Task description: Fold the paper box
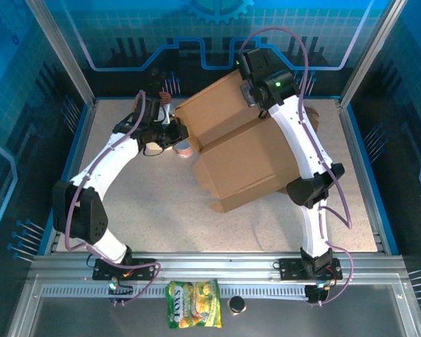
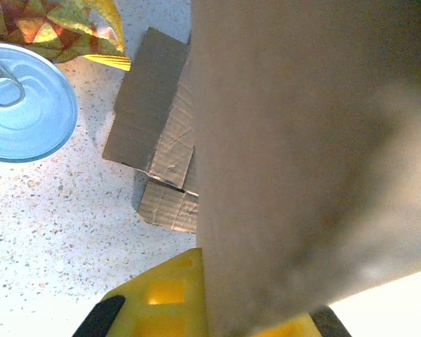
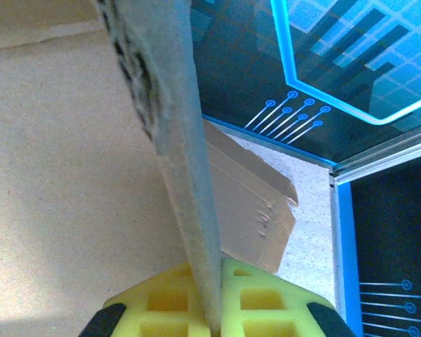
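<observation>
Two grips steady the brown paper box (image 1: 242,151) in the middle of the worktop (image 1: 154,217): left fingers (image 2: 158,298) clamp a panel on its left edge, beside a tin (image 2: 28,105), while right fingers (image 3: 256,298) pinch the far edge, apparently bracing it from both sides so the flaps can be folded.

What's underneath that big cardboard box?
Under the box, the left wrist view shows its lower flaps down at the speckled table, with a can beside them. Anything beneath the box's middle is covered.
</observation>
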Robot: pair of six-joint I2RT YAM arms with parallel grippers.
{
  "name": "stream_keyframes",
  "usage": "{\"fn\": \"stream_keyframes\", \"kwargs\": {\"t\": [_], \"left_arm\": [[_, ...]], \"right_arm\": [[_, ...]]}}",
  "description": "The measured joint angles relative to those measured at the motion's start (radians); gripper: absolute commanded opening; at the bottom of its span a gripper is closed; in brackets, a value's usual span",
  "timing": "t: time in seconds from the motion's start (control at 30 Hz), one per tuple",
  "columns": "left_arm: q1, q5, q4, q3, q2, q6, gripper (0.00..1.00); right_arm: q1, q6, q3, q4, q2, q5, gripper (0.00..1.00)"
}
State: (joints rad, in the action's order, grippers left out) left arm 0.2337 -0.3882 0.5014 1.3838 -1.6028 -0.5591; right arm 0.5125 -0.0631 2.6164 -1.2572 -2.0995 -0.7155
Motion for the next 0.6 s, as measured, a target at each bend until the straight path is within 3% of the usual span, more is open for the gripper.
{"fn": "stream_keyframes", "kwargs": {"t": [0.37, 0.6], "left_arm": [[0.051, 0.071, 0.158, 0.102, -0.049, 0.012, 0.00], [0.103, 0.150, 0.234, 0.111, -0.109, 0.008, 0.00]], "right_arm": [[0.014, -0.073, -0.075, -0.052, -0.006, -0.093, 0.00], [0.010, -0.128, -0.365, 0.002, 0.077, -0.079, 0.00]]}}
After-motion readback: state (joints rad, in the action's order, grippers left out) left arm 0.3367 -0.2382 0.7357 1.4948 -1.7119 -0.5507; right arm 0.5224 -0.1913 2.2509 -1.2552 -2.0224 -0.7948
